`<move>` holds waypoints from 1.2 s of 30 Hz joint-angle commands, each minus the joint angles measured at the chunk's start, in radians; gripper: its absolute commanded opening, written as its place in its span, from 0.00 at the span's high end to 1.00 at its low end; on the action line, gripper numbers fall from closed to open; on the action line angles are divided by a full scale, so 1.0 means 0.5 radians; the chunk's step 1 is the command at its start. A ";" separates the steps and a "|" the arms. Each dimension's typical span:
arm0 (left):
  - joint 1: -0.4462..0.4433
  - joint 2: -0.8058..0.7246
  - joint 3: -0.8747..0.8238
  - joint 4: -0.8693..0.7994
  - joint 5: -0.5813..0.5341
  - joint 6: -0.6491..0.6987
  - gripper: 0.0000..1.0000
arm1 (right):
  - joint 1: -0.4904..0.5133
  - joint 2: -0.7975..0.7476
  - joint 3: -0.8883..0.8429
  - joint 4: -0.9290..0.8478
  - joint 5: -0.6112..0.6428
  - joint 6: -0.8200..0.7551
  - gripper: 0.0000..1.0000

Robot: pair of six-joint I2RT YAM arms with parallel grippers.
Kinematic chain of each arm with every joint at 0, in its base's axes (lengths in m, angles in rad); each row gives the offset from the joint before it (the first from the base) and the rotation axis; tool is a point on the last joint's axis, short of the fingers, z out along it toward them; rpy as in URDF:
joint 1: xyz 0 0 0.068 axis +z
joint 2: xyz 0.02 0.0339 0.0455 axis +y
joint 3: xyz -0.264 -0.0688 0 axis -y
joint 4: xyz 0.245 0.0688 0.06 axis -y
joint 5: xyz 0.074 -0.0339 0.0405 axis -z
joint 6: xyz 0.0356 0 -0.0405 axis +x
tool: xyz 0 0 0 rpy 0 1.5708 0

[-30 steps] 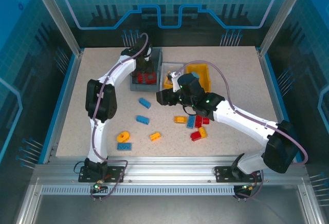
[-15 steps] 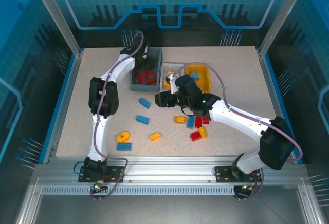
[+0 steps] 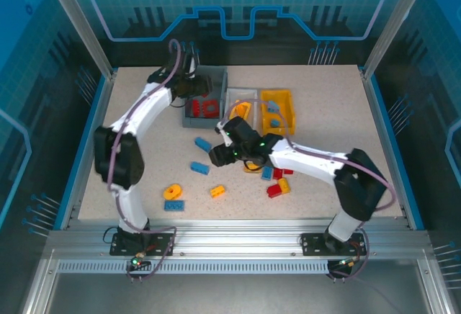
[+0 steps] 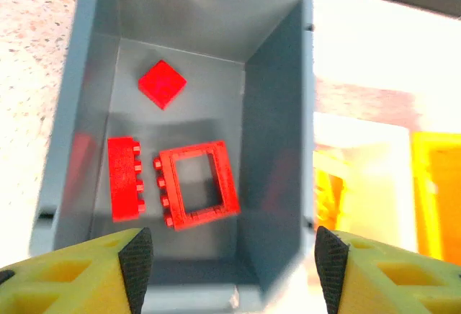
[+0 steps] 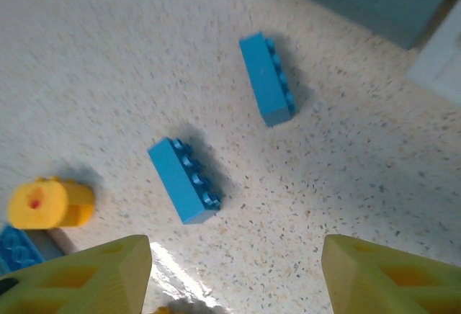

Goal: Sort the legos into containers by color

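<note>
Top external: the left jaws hang over the grey bin (image 3: 204, 122). The right jaws hang over the table (image 3: 144, 155), just beside the nearer blue brick (image 3: 199, 168)

Left wrist: jaws apart, empty. Below and between them, the grey bin (image 4: 274, 148) holds a red frame (image 4: 198, 193), a red brick (image 4: 124, 177) and a red square (image 4: 162, 83)

Right wrist: jaws apart, empty. Ahead, between them, lie the nearer blue brick (image 5: 184, 179) and the farther blue brick (image 5: 267, 78)
</note>
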 commanded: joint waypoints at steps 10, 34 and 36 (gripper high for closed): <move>-0.025 -1.755 -1.465 -0.073 0.189 -0.709 0.32 | -0.013 0.793 0.792 -0.386 0.073 -0.427 0.32; -0.025 -2.454 -1.920 -0.281 0.418 -0.902 0.34 | -0.023 0.728 0.956 -0.406 0.186 -0.446 0.76; -0.028 -2.385 -1.914 -0.189 0.503 -0.912 0.35 | -0.034 0.489 0.780 -0.363 0.244 -0.399 0.76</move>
